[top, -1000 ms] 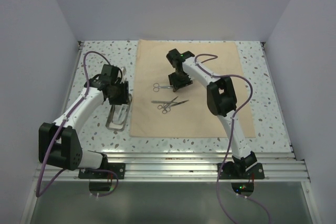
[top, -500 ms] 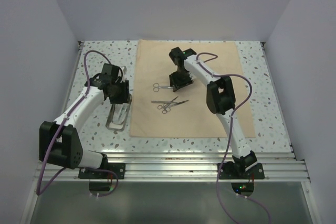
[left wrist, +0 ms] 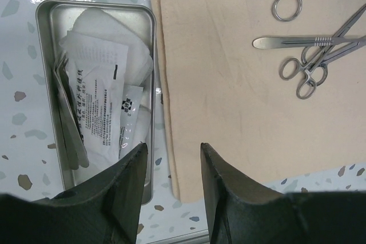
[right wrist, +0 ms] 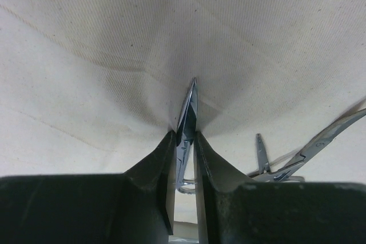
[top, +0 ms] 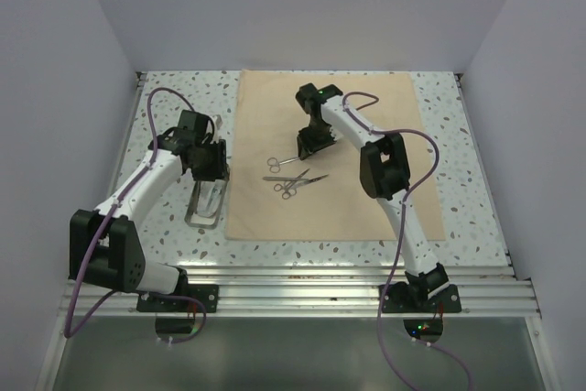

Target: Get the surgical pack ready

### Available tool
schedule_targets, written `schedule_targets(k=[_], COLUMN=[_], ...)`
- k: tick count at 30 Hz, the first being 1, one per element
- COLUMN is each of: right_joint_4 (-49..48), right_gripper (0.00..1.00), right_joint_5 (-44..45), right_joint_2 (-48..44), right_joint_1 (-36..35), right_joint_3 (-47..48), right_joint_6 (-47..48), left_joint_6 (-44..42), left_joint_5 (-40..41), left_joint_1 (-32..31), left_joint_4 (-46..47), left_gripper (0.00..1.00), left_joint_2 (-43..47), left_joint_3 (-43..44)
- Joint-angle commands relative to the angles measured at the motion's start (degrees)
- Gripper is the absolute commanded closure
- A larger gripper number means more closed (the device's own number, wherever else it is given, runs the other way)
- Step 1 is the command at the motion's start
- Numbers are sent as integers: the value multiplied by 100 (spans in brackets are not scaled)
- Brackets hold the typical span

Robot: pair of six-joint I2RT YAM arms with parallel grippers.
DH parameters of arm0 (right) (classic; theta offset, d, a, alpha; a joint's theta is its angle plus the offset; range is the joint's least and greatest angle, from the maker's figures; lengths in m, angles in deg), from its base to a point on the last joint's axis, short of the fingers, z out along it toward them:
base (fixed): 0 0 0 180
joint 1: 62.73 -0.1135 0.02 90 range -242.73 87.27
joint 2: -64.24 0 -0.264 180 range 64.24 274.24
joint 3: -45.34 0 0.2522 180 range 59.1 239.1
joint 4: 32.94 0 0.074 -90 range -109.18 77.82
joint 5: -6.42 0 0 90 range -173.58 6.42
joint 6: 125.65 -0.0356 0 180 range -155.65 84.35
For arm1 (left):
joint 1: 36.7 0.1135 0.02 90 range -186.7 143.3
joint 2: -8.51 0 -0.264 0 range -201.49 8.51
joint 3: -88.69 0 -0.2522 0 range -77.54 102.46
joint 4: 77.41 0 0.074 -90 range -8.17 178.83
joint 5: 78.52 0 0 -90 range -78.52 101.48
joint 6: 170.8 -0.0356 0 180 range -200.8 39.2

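Cloth (top: 385,180) lies flat in the middle of the desk (top: 467,180), filling the centre of the overhead view. The rest of the pack is spread on it and beside it.

At the left, just off the cloth's left edge, sits the steel tray (left wrist: 91,4) with white gauze and printed packets (left wrist: 94,90) inside. The left hand (left wrist: 172,150) hovers over the tray's far end, its jaws half parted with nothing between them.

Further right, near the cloth's centre, loose instruments (left wrist: 311,55) lie crossed over one another.

Just above them in the overhead view, the right hand (right wrist: 184,135) is clenched on a pair of scissors (right wrist: 189,107). It pinches the blades edge-on, with the point sticking out ahead and the rings behind the fingers. The point is pressed into the cloth, which puckers around it in radiating creases.

The step in hand looks like lifting these scissors, probably toward the tray. To do it well:
- **Lift:** raise them straight up first, so the point comes free of the fold rather than dragging the cloth along.
- **Cloth check:** I cannot tell whether any fabric is caught between the fingers, so watch for the cloth rising with the hand.
- **Grip:** the hold is narrow and may let the scissors swivel, so move slowly and keep them level.
- **Path:** keep clear of the loose instruments at the lower right of the wrist view.
- **Left hand:** it should likely give way before anything is set in the tray.
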Motion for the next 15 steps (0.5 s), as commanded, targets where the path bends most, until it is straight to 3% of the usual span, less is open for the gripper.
schedule_targets(k=[1,4,8,15], right_joint_4=[-129,-365,-815,-1218], right_gripper=[92,100,100,100], right_joint_5=[45,45,54,45], right_joint_2=[336,39,-489,-1227], right_joint_1=[-136,-136,-127,-127], right_joint_3=[-337,-406,-837,-1337], right_joint_6=[-188,-249,-364,259], left_joint_6=[37,150,247,450], left_joint_5=[-141,-97,-263,-957], left_joint_1=[52,43,43,43], left_joint_4=[135,153,363,750], left_gripper=[54,54,54,52], left_joint_2=[-24,-15,55,257], left_joint_3=[189,207,145,31])
